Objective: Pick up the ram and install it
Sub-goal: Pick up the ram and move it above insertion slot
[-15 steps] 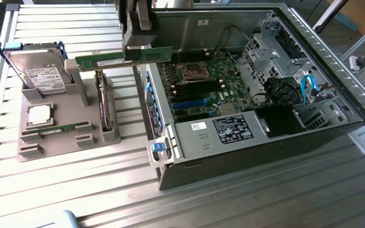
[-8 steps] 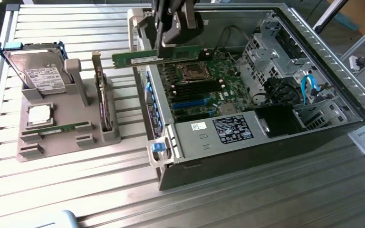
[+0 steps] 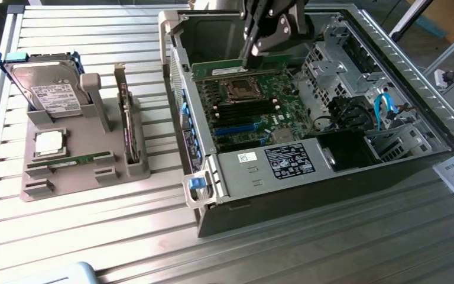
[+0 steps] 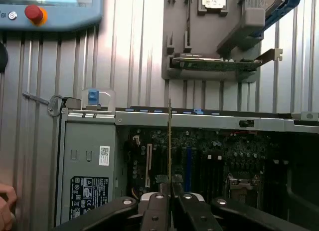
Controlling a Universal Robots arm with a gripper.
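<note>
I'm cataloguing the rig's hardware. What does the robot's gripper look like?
The gripper is mostly black. Angular linkage bars on either side are joined by round silver pivot pins and narrow to slim jaws in the middle.

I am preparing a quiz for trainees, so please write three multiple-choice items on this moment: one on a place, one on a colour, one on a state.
1. The gripper hangs over:
A. the open computer case
B. the grey holder
C. the hard drive

2. The round button in the wrist view is:
A. red
B. green
C. blue

3. The gripper is:
A. open and empty
B. shut on the ram
C. open around the ram

Answers:
1 A: its fingers reach down above the motherboard.
2 A: it is plainly red.
3 B: the thin board stands edge-on, clamped between the fingers.
</note>
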